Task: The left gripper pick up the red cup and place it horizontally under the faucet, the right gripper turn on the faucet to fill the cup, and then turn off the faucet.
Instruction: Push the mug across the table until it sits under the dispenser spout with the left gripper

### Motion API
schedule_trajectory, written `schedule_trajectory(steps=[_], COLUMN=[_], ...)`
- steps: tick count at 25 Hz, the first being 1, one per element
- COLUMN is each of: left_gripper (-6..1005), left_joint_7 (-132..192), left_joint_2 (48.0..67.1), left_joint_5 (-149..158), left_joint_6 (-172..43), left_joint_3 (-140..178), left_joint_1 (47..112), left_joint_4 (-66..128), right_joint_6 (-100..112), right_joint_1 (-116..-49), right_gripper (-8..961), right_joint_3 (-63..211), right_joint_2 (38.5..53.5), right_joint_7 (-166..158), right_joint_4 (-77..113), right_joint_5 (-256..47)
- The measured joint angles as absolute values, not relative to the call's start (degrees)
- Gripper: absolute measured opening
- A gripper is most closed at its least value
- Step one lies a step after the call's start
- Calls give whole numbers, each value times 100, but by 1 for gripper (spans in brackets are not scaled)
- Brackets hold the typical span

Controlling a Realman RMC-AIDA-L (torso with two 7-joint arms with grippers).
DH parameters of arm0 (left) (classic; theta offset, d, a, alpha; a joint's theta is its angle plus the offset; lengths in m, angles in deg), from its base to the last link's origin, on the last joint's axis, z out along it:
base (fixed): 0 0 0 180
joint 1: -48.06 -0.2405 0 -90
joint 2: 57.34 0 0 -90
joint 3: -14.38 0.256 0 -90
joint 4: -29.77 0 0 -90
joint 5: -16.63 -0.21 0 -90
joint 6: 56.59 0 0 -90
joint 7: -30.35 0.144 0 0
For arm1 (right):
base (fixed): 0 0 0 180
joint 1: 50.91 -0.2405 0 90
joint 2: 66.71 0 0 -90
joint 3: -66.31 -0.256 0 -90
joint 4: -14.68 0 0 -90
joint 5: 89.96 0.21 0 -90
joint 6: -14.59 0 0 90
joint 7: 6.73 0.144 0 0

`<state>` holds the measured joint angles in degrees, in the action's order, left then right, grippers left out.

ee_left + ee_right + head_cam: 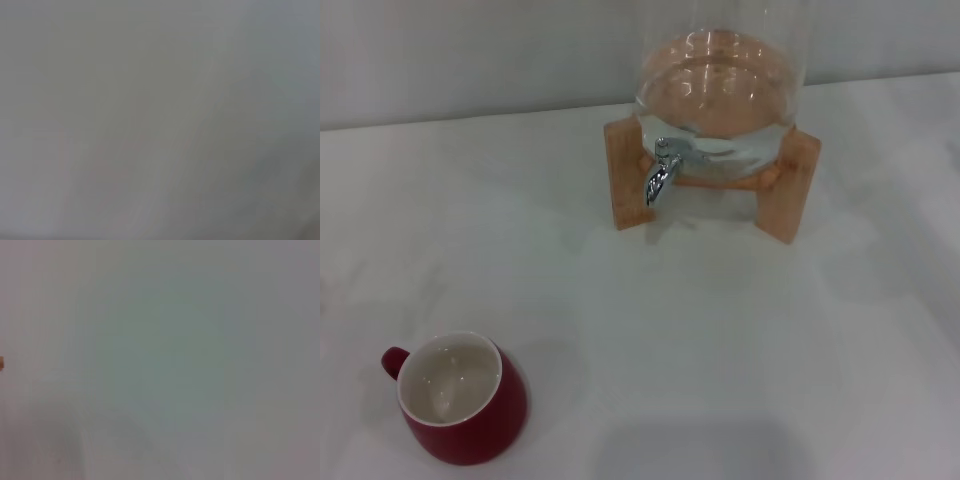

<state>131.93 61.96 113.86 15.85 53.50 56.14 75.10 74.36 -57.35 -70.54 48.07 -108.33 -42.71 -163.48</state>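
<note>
The red cup [462, 400] stands upright on the white table at the near left in the head view, its cream inside showing and its small loop handle pointing left. The chrome faucet [662, 172] hangs from the front of the clear glass dispenser jar [720, 85], which sits on a wooden stand [790, 185] at the back centre. The spout points down over bare table. Neither the left gripper nor the right gripper shows in any view. Both wrist views show only plain pale surface.
The white table [720, 330] stretches between the cup and the stand. A grey wall [470, 50] runs behind the table's back edge. A small brown speck [1, 362] sits at the edge of the right wrist view.
</note>
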Motion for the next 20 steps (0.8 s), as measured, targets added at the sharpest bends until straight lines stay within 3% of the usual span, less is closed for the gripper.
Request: schedule_trajectory(steps=[20], left_gripper=[863], left_joint_7=[12817], left_joint_2=[6168], left_joint_5=[12183], left_joint_6=[1850], left_joint_3=[5640], left_joint_1=[5336], left_joint_4=[7383], right_joint_6=[7311], right_joint_1=[-5730], right_gripper=[631], right_joint_3=[-7062], right_joint_2=[4807], right_joint_7=[-10795], right_joint_4=[-4269], right_joint_5=[-16334])
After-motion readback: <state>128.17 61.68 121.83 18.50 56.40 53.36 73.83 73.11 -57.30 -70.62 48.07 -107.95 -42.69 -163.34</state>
